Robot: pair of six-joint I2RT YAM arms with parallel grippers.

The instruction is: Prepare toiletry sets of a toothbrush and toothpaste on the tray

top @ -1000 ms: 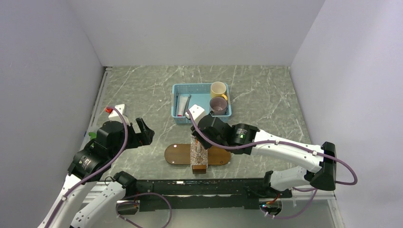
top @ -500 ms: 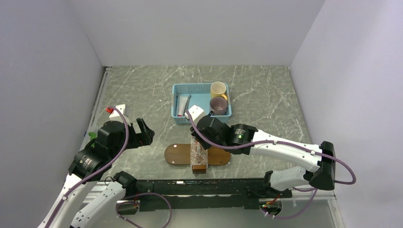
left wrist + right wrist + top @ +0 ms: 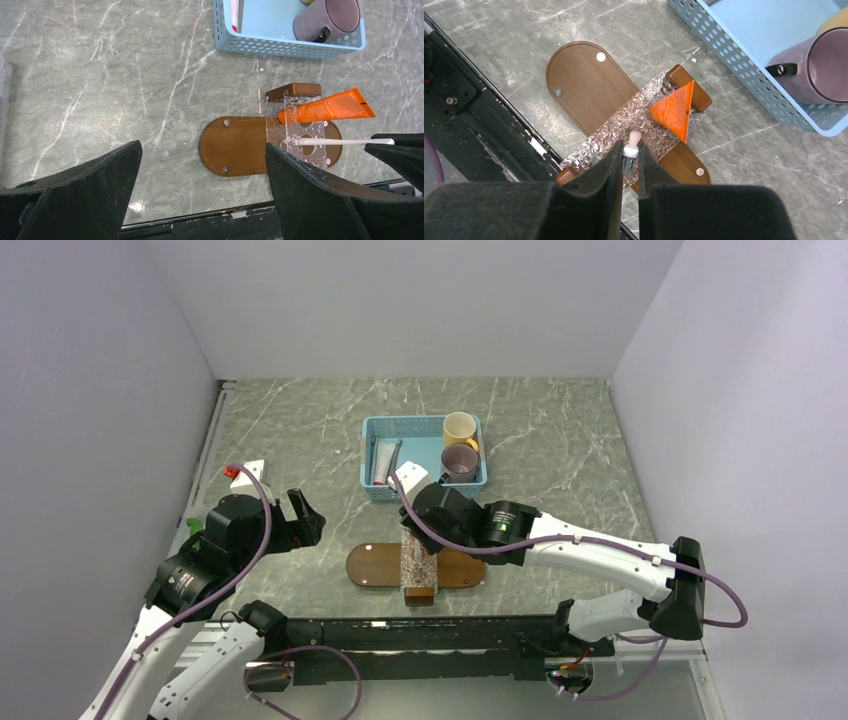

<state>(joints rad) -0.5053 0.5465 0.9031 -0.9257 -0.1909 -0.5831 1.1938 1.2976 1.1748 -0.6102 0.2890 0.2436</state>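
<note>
Orange toothpaste stands in the clear holder on the tray, just beyond the right gripper pinching the white toothbrush; the left gripper hangs spread wide, well apart.

Left gripper spread wide, right gripper pointing down, pinching toothbrush

Brown tray, orange toothpaste, white toothbrush, blue holed basket, mauve mug, grey white-veined desk.
</note>
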